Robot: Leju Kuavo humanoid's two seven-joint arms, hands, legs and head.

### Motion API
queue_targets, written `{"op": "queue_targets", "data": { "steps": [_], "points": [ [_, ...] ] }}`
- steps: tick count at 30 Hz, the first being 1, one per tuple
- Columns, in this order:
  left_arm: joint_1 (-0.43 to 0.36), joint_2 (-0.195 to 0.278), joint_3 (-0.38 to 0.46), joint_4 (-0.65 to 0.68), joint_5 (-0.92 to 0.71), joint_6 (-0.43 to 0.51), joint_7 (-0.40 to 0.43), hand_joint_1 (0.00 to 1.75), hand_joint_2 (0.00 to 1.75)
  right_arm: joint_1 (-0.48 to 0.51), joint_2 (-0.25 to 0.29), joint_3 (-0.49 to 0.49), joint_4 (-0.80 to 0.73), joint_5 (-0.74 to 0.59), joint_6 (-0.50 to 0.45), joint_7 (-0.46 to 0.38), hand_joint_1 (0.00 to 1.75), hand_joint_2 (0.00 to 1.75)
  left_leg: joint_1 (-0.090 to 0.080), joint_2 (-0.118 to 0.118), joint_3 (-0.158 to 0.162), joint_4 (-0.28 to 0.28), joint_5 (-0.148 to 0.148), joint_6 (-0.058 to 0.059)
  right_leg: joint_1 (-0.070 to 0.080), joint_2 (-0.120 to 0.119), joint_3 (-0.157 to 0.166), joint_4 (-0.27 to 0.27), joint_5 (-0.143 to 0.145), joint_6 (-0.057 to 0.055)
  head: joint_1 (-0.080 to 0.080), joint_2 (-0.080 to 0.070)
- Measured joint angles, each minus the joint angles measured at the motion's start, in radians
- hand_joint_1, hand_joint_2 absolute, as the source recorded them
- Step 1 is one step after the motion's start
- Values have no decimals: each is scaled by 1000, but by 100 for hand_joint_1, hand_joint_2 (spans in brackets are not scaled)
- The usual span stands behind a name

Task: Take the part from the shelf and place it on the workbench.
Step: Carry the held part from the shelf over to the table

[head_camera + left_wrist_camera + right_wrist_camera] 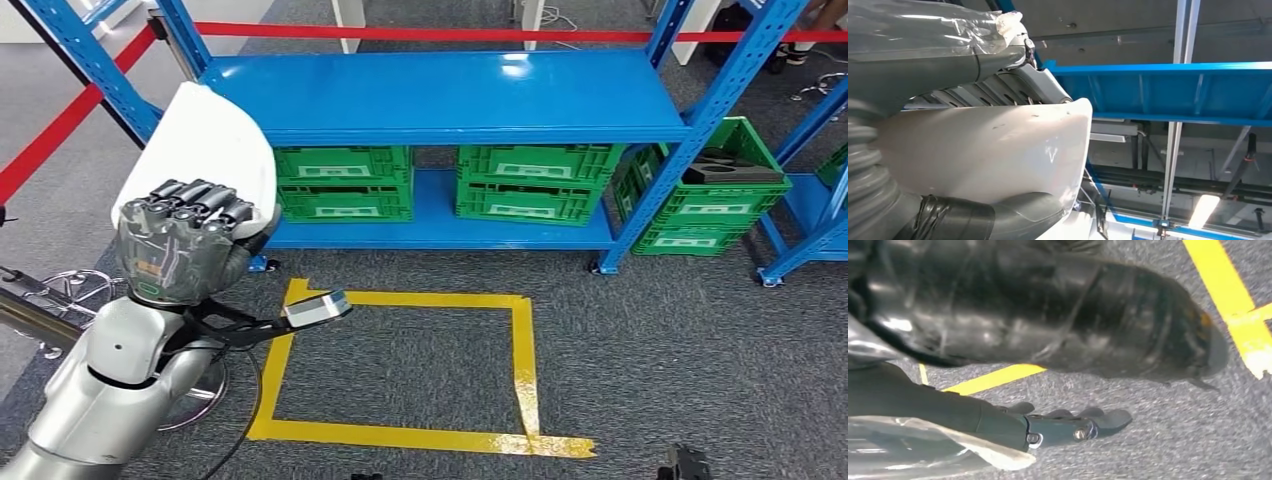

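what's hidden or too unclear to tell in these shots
- White part: in the head view the left hand covers its lower end; in the left wrist view its full shape is cut off by the hand.
- Right hand: the right wrist view shows it hanging over the carpet, fingers partly behind a dark robot part.
- Labels on the green crates: too small to read.
- Workbench: where it stands cannot be told.

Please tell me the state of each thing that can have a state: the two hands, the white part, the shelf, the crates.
Left hand: raised, gripping the white part.
White part: held off the shelf, in the air.
Right hand: hanging over the carpet, holding nothing, fingers extended.
Blue shelf: top board bare.
Green crates: on the bottom board.
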Motion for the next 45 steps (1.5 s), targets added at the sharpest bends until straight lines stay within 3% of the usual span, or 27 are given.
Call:
{"op": "queue_targets", "data": {
  "steps": [2, 4, 6, 9, 10, 12, 14, 15, 17, 19, 21, 23, 25, 26, 29, 30, 31, 32, 34, 35, 37, 38, 40, 41, 42, 44, 45],
  "points": [
    [1, 1, -3, -1, 0, 0, -2, 175, 175, 1, 0, 0, 0, 0, -1, 0, 0, 0, 4, 0, 32, 8, 25, -1, -1, 0, -24, 9, 11, 3, 0, 0],
    [0, 2, -4, -4, 0, 0, -5, 175, 175, 1, 0, 0, 0, 0, -1, 0, 0, 0, 5, -1, 117, -107, 67, 6, -1, 1, -43, 19, 18, 8, -1, 0],
    [-1, 2, -5, -8, 0, 0, -6, 175, 175, 1, 0, 0, 0, 1, -1, -1, 0, 0, 1, -4, 185, -220, 72, 14, 0, 1, -55, 26, 27, 18, 0, 0],
    [-2, 2, -5, -11, 1, 0, -11, 175, 175, 2, 0, 0, 0, 1, -2, -1, 0, 0, -3, -5, 196, -261, 71, 25, -4, 2, -67, 25, 43, 40, -1, 0],
    [-2, 1, -5, -11, 1, 0, -14, 175, 175, 3, 0, 0, 0, 1, -3, -1, 0, 0, -2, -3, 193, -268, 76, 32, -5, 2, -75, 32, 31, 46, 0, 0],
    [-2, 0, -5, -12, 1, 0, -20, 175, 175, 4, -1, 0, 0, 2, -6, -1, 0, 0, 2, 2, 181, -279, 89, 47, -5, 3, -102, 96, -35, 52, 4, 0],
    [-1, -2, -4, -13, 1, 0, -23, 175, 175, 4, -1, 0, 0, 3, -8, 0, 0, 0, -3, 3, 159, -273, 104, 56, -4, 3, -136, 222, -118, 55, 7, 0],
    [0, -3, -4, -13, 1, 0, -23, 175, 175, 4, -1, 0, 0, 3, -8, 0, 0, 0, -5, 4, 146, -270, 113, 57, -3, 3, -146, 277, -137, 56, 8, 0],
    [1, -4, -4, -13, 1, 0, -23, 175, 175, 3, -2, 0, 0, 3, -9, 0, 0, 0, -9, 4, 119, -264, 131, 56, -1, 4, -127, 305, -111, 54, 9, 0],
    [2, -4, -3, -13, 1, 0, -25, 175, 175, 1, -2, 0, 0, 3, -10, 0, 0, 0, -10, 4, 93, -256, 148, 52, 0, 4, -48, 206, -58, 48, 10, 0],
    [2, -5, 1, -16, 2, 0, -29, 175, 175, -3, -2, 0, 0, 4, -10, 0, 0, 0, -13, 3, 74, -248, 164, 43, 4, 5, 41, 72, -56, 40, 9, 0],
    [2, -5, 4, -20, 2, 0, -36, 175, 175, -5, -2, 0, 0, 4, -10, 1, 0, 0, -14, 4, 64, -247, 184, 33, 8, 7, 66, 13, -69, 31, 8, 0],
    [4, -5, 8, -21, 2, 0, -44, 175, 175, -2, -1, 0, 0, 4, -10, 4, 0, 0, -13, 3, 57, -247, 187, 22, 6, 3, 46, 11, -53, 18, 8, 0],
    [5, -5, 10, -21, 2, 0, -47, 175, 175, 0, 0, 0, 0, 5, -10, 5, 0, 0, -12, 1, 50, -233, 161, 16, 4, 1, 38, 11, -41, 9, 7, 0],
    [7, -5, 15, -22, 3, 0, -59, 175, 175, 1, 0, 0, 0, 7, -10, 7, 0, 0, -4, -1, 24, -83, 3, 0, 2, -3, -2, 12, 0, -5, 1, 0],
    [7, -5, 16, -22, 3, 0, -62, 175, 175, 1, 0, 0, 0, 7, -10, 6, 0, 0, -2, -1, 21, -20, -28, -4, 2, -3, -20, 14, 14, -6, 1, 0],
    [8, -5, 16, -22, 3, 0, -66, 175, 175, 1, 0, 0, 0, 8, -10, 7, 0, 0, 0, -1, 25, 25, -31, -6, 2, -4, -39, 17, 26, -5, 1, 0],
    [8, -6, 17, -22, 4, 0, -69, 175, 175, 2, 0, 0, 0, 9, -9, 7, 0, 0, 1, -1, 40, 42, -10, -6, 2, -4, -58, 21, 38, -4, 1, 0],
    [8, -8, 18, -23, 4, 0, -77, 175, 175, 2, 0, 0, 0, 10, -8, 7, 0, 0, 2, -2, 115, -24, 43, -1, 2, -4, -93, 30, 59, 2, 1, 0],
    [7, -10, 20, -24, 5, 0, -82, 175, 175, 2, 0, 0, 0, 10, -8, 8, 0, 0, 1, -2, 174, -98, 47, 4, 3, -3, -105, 33, 69, 5, 1, 0],
    [4, -14, 24, -28, 5, 0, -92, 175, 175, 2, 1, 0, 0, 11, -5, 7, 0, 0, -4, -3, 268, -239, 18, 14, 5, -3, -119, 33, 93, 14, 2, 0],
    [3, -17, 26, -30, 5, 0, -96, 175, 175, 2, 1, 0, 0, 11, -3, 7, 0, 0, -7, -3, 287, -277, 7, 18, 5, -3, -123, 30, 106, 19, 2, 0],
    [4, -21, 30, -30, 5, 0, -102, 175, 175, 4, 1, 0, 0, 11, -1, 6, 0, 0, -8, -1, 272, -291, 23, 29, 2, -2, -132, 21, 122, 32, 1, 0],
    [5, -23, 31, -31, 5, 0, -103, 175, 175, 6, 0, 0, 0, 11, 0, 7, 0, 0, -7, 1, 260, -293, 37, 36, 1, -1, -140, 28, 104, 36, 2, 0],
    [6, -24, 32, -31, 5, 0, -104, 175, 175, 8, 0, 0, 0, 11, 0, 7, 0, 0, -5, 3, 246, -295, 52, 44, 1, 1, -151, 55, 64, 40, 4, 0],
    [6, -28, 33, -31, 5, -1, -105, 175, 175, 8, 0, 0, 1, 11, 1, 7, 0, 0, -6, 5, 213, -294, 80, 54, 0, 3, -178, 164, -47, 44, 10, 0],
    [6, -29, 33, -31, 5, -1, -106, 175, 175, 7, 0, 0, 1, 11, 1, 7, 0, 0, -8, 5, 194, -291, 95, 55, 0, 3, -187, 230, -83, 45, 12, 0]
  ]
}}
